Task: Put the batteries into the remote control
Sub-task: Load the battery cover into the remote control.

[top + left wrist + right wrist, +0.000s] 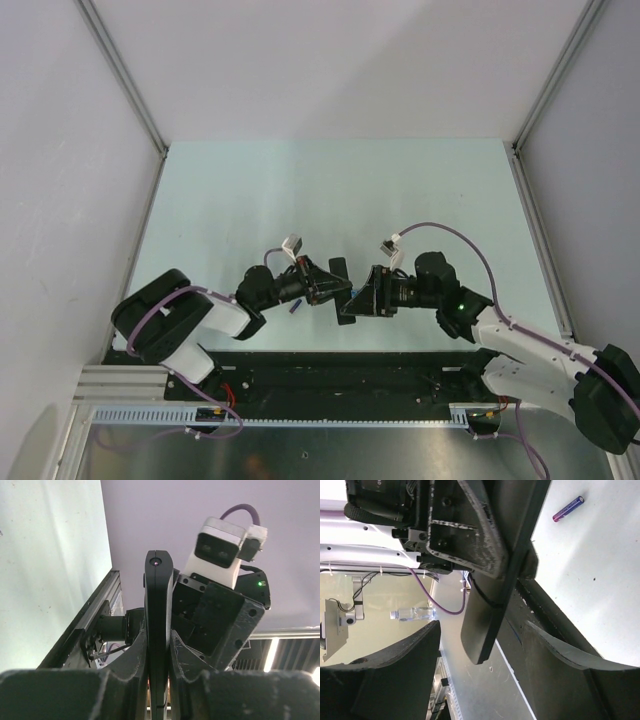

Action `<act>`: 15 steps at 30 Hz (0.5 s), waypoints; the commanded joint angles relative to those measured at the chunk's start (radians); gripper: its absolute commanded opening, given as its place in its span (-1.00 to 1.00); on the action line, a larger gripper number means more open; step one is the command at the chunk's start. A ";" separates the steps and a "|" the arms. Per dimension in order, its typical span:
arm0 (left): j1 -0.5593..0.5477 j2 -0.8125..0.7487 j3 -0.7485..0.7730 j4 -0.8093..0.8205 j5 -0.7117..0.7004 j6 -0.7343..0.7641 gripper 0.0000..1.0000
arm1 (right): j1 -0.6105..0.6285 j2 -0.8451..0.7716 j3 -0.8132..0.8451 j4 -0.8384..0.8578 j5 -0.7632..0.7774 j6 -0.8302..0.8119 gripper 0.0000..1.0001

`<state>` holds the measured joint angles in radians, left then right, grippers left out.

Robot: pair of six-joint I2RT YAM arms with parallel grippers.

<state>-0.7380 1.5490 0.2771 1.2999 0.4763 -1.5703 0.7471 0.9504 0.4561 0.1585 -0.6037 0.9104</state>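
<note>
The remote control (157, 625) is a slim black bar, seen edge-on and pinched between the fingers of my left gripper (159, 680), which is shut on it and holds it above the table. From above, the remote control (339, 268) juts out between the two grippers at the table's near middle. My right gripper (480, 650) faces the left one, and its open fingers straddle the remote's free end (492, 615) with a gap on each side. One purple-blue battery (568, 508) lies on the table; from above, this battery (296, 306) sits just below the left gripper (333, 290).
A dark base plate and a metal rail (300, 420) run along the near edge behind the arms. Grey enclosure walls with metal posts (150, 130) bound the pale green table (330, 190). Purple cables (450, 235) loop over both wrists.
</note>
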 commanded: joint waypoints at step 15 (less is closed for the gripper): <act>0.005 -0.098 0.016 0.288 0.021 0.013 -1.00 | 0.029 0.100 -0.046 0.282 -0.042 0.097 -0.20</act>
<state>-0.7380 1.4937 0.2768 1.2987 0.4793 -1.5616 0.7635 1.0370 0.4145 0.3664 -0.6350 0.9962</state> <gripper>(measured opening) 0.203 0.426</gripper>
